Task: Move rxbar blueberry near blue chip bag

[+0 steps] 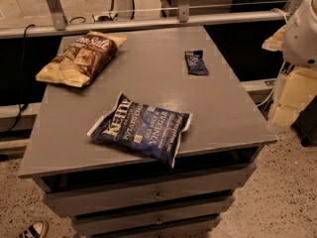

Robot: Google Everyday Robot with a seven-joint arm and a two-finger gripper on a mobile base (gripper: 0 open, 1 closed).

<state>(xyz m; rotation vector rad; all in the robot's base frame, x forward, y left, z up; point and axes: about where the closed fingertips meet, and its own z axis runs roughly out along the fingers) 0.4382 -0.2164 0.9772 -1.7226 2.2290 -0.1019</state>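
The rxbar blueberry (196,62) is a small flat navy wrapper lying on the grey table top (148,68), toward the back right. The blue chip bag (142,128) is a large puffy dark blue bag with white "Kettle" lettering. It lies near the table's front edge, left of centre, one corner reaching over the edge. The bar and the bag lie well apart. My gripper (290,100) shows as cream-coloured parts under the white arm (302,31) at the right edge of the view, off the table's right side and away from both objects.
A brown-and-tan chip bag (81,57) lies at the table's back left corner. A metal rail (148,23) runs behind the table. Drawers (158,195) sit under the top. A shoe (33,230) shows on the floor at the lower left.
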